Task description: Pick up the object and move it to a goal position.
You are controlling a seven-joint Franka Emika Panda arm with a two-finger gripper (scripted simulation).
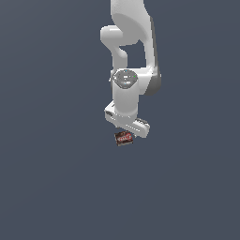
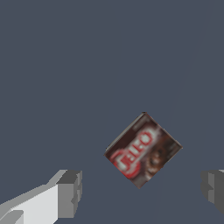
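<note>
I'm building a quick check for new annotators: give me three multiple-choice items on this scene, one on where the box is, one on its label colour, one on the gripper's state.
1. Where is the box relative to the gripper?
A. Clamped between the fingers
B. Lying apart from the fingers, not touched
C. Stacked on another box

2. What colour is the logo on the box's top?
A. Red with white lettering
B. Green
C. Plain yellow

3. How do the jaws stand?
A. Shut on the box
B. Shut on nothing
C. Open

Answers: 1 B, the wrist view shows bare floor between box and both fingers. 2 A, the red logo shows in both views. 3 C, the fingers stand wide apart.
</note>
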